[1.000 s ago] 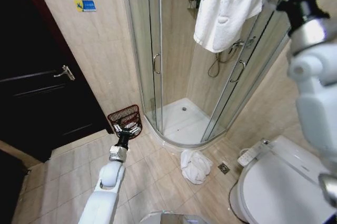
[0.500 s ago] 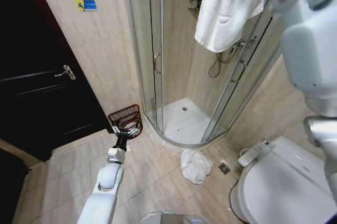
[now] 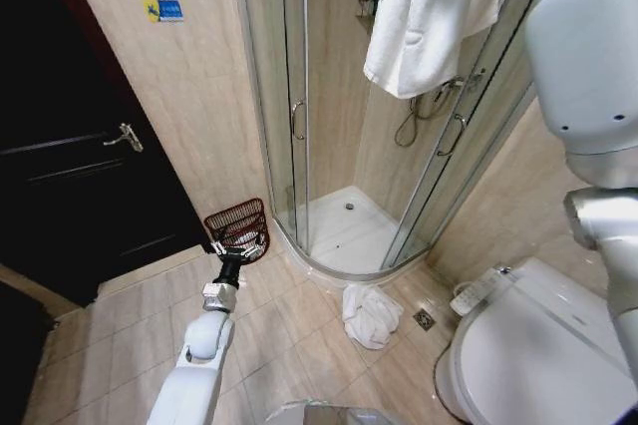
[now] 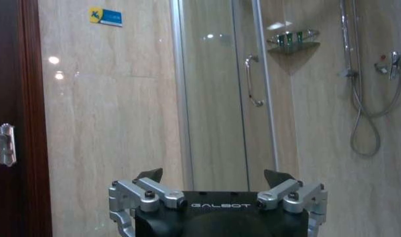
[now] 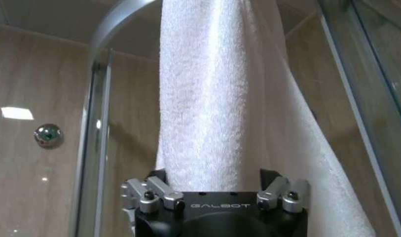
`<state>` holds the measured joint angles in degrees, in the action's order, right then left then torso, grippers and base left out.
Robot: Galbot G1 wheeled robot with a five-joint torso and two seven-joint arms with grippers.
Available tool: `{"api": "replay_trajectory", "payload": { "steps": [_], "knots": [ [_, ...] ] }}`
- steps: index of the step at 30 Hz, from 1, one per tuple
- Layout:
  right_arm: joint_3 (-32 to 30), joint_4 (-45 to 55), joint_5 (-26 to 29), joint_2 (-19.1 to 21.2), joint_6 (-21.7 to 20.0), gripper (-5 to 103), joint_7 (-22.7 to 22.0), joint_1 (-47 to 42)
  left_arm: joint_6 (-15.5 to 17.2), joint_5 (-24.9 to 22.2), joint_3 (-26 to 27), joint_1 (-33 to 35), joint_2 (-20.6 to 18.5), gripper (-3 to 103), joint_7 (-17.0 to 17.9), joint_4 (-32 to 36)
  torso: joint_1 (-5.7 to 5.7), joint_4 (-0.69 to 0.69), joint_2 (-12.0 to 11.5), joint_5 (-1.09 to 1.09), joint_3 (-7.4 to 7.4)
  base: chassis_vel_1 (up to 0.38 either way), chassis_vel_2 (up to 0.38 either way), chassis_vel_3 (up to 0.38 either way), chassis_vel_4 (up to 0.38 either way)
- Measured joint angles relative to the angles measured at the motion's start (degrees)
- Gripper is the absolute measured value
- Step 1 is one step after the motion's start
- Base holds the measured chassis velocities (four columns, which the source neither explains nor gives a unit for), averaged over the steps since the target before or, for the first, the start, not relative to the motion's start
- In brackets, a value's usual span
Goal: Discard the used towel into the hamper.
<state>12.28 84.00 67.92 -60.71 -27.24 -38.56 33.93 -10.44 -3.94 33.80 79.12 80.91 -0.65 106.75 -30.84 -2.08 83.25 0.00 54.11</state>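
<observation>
A white towel [image 3: 429, 16] hangs over the top rail of the glass shower enclosure. In the right wrist view a fold of this towel [image 5: 203, 98] runs down between the fingers of my right gripper [image 5: 213, 174], which stand apart on either side of it. My right arm [image 3: 588, 56] is raised high at the right. The hamper [image 3: 237, 223], a dark reddish wire basket, stands on the floor by the shower door. My left gripper [image 3: 239, 245] hovers low just in front of the hamper. It is open with nothing between its fingers [image 4: 151, 174].
A second white towel [image 3: 369, 313] lies crumpled on the tiles beside the shower tray [image 3: 344, 235]. A toilet [image 3: 528, 355] fills the lower right. A dark door [image 3: 70, 166] is at the left. Bare floor tiles [image 3: 299, 345] lie between them.
My right arm has swung in toward the hanging towel and now looms large at the right. The towel's lower edge has shifted slightly left. The left arm has hardly moved.
</observation>
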Motion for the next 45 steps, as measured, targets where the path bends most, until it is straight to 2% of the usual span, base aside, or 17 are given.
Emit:
{"api": "replay_trajectory", "payload": {
  "steps": [1, 3, 5, 8, 10, 14, 16, 17, 18, 20, 21, 22, 31, 36, 45],
  "knots": [
    [0.0, 0.0, 0.0, 0.0, 0.0, 87, 0.0, 0.0, 0.0, 0.0, 0.0, 0.0, 0.0, 100, 0.0, 0.0, 0.00, 0.00, 0.0, 0.00, 0.00, 0.000, 0.000, 0.000, 0.000],
    [0.1, -0.1, -1.7, 0.1, 0.1, 76, 0.1, -0.7, -0.2, -0.4, 0.2, 0.0, -0.1, 100, 0.0, -0.1, 0.00, 0.00, 0.0, -0.01, 0.00, 0.000, 0.000, 0.000, 0.000],
    [0.1, -0.2, -2.2, 0.1, 0.1, 76, 0.2, -1.0, -0.3, -0.5, 0.2, 0.0, -0.1, 100, 0.0, -0.1, 0.00, 0.00, 0.0, -0.01, 0.00, 0.000, 0.000, 0.000, 0.000],
    [-0.2, -0.6, -4.2, 0.2, 0.4, 60, 1.1, -2.1, -0.3, -0.8, 0.4, -0.1, -0.2, 100, 0.0, 0.1, 0.00, 0.00, 0.0, 0.01, 0.00, 0.000, 0.000, 0.000, 0.000],
    [-0.3, -0.7, -4.3, 0.2, 0.5, 60, 1.1, -2.3, -0.3, -0.8, 0.4, -0.1, -0.1, 100, 0.0, 0.2, 0.00, 0.00, 0.0, 0.01, 0.00, 0.000, 0.000, 0.000, 0.000],
    [-0.6, -0.7, -4.5, 0.3, 0.9, 37, 1.4, -2.5, -0.3, -0.8, 0.1, -0.4, 0.2, 100, 0.0, 0.3, 0.00, 0.00, 0.0, 0.00, 0.00, 0.000, 0.000, 0.000, 0.000],
    [-0.6, -0.8, -4.5, 0.3, 0.9, 37, 1.4, -2.5, -0.3, -0.7, 0.0, -0.4, 0.2, 100, 0.0, 0.3, 0.00, 0.00, 0.0, 0.00, 0.00, 0.000, 0.000, 0.000, 0.000],
    [-0.6, -1.2, -4.5, 0.5, 1.1, 26, 1.6, -2.6, -0.7, -0.5, -0.2, -0.4, 0.4, 100, 0.0, 0.1, 0.01, 0.00, 0.0, -0.01, -0.01, 0.000, 0.000, 0.000, 0.000],
    [-0.6, -1.4, -4.5, 0.6, 1.2, 26, 1.8, -2.6, -0.9, -0.4, -0.2, -0.4, 0.5, 100, 0.0, 0.1, 0.01, 0.00, 0.0, -0.01, -0.01, 0.000, 0.000, 0.000, 0.000],
    [-0.6, -1.4, -4.5, 0.8, 1.2, 15, 1.9, -2.6, -1.1, -0.1, -0.3, -0.3, 0.6, 100, 0.0, 0.1, 0.01, 0.00, 0.0, 0.00, -0.01, 0.000, 0.000, 0.000, 0.000],
    [-0.6, -1.3, -4.5, 1.0, 1.2, 15, 2.0, -2.6, -1.2, 0.1, -0.3, -0.2, 0.6, 100, 0.0, 0.2, 0.01, 0.00, 0.0, 0.00, -0.01, 0.000, 0.000, 0.000, 0.000],
    [-0.5, -0.7, -4.3, 1.5, 1.3, 4, 2.1, -2.9, -1.4, 0.2, -0.3, -0.1, 0.6, 100, 0.0, 0.2, 0.01, 0.00, 0.0, 0.00, -0.01, 0.000, 0.000, 0.000, 0.000],
    [-1.1, 4.7, -3.0, 4.7, 1.7, 3, 0.9, -8.8, -1.9, -0.2, 0.5, 0.8, 0.1, 100, 0.0, 1.1, 0.02, 0.00, 0.0, 0.00, -0.02, 0.000, 0.000, 0.000, 0.000],
    [-2.4, 10.4, -1.3, 8.2, 1.9, 3, -0.7, -16.2, -2.8, -0.8, 1.3, 1.5, -0.3, 100, 0.0, 0.9, 0.02, -0.02, 0.0, 0.00, -0.02, 0.000, 0.000, 0.000, 0.000],
    [-6.4, 18.0, -0.9, 14.0, 2.5, 3, -0.2, -28.7, -3.7, -0.9, 1.2, 1.7, -0.1, 100, 0.0, -0.1, 0.02, 0.00, 0.0, 0.00, -0.02, 0.000, 0.000, 0.000, 0.000]
  ]
}}
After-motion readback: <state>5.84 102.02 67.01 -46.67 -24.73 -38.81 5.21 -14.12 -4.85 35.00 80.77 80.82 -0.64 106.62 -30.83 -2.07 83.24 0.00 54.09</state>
